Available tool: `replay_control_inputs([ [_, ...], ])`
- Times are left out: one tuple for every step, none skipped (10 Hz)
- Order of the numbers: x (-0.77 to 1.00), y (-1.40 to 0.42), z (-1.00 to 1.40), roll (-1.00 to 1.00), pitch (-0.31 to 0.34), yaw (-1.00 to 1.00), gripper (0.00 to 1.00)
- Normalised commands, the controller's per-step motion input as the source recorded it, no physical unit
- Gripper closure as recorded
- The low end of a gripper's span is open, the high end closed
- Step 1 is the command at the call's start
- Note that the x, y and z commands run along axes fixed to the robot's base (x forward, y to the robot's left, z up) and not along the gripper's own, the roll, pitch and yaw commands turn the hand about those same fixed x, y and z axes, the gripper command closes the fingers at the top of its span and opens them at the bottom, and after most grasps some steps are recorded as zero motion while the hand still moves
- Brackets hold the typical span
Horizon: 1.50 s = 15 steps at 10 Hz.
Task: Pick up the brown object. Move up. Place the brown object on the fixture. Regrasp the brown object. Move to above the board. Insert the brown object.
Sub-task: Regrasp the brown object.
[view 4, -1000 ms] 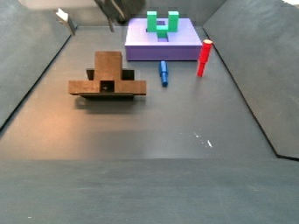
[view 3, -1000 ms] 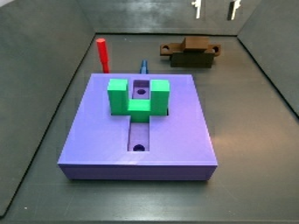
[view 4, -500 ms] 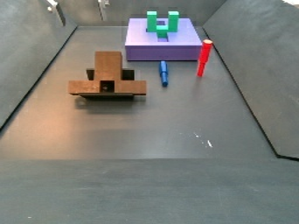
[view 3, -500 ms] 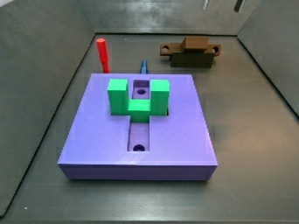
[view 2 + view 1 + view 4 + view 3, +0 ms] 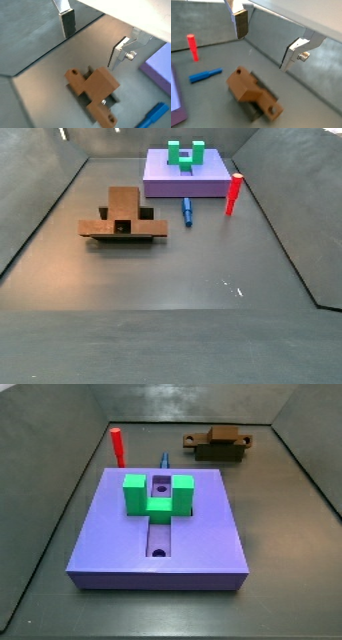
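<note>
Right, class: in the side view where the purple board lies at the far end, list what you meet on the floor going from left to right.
Brown object on the fixture → blue piece → red peg. The board overlaps these in the order, so it is left out. The gripper hangs open above the brown object and shows clearly only in the wrist views.

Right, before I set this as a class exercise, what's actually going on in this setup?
One robot arm works alone. In both wrist views its gripper hangs above the small tan-brown stepped bar, jaws open and holding nothing. The bar rests on the low dark olive-grey holder, apart from the large lavender-purple slab. The slab carries only its green U-shaped block, so the bar is not yet inserted.
</note>
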Motion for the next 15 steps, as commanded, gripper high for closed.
replay_control_inputs([
  [0.0,0.0,0.02,0.98,0.311,0.22,0.0],
  [0.0,0.0,0.03,0.97,0.294,0.24,0.0],
  [0.0,0.0,0.13,1.0,0.314,0.26,0.0],
  [0.0,0.0,0.17,1.0,0.323,0.3,0.0],
  [0.0,0.0,0.17,1.0,0.311,0.34,0.0],
  [-0.01,0.0,0.15,1.0,0.286,0.38,0.0],
  [0.0,0.0,0.06,0.89,0.237,0.39,0.0],
  [0.0,-0.04,0.0,0.58,0.089,0.3,0.0],
  [0.0,-0.07,0.0,0.48,0.003,0.26,0.0],
  [0.0,0.0,0.0,0.0,0.026,0.0,0.0],
  [0.0,-0.03,-0.04,0.0,0.0,0.01,0.0],
  [-0.04,-0.14,-0.24,0.0,0.0,0.0,0.0],
  [0.0,-0.19,-0.53,0.0,0.031,-0.16,0.0],
  [0.0,-0.12,-0.54,0.0,0.123,-0.3,0.0],
  [0.0,-0.06,-0.43,0.0,0.157,-0.31,0.0],
])
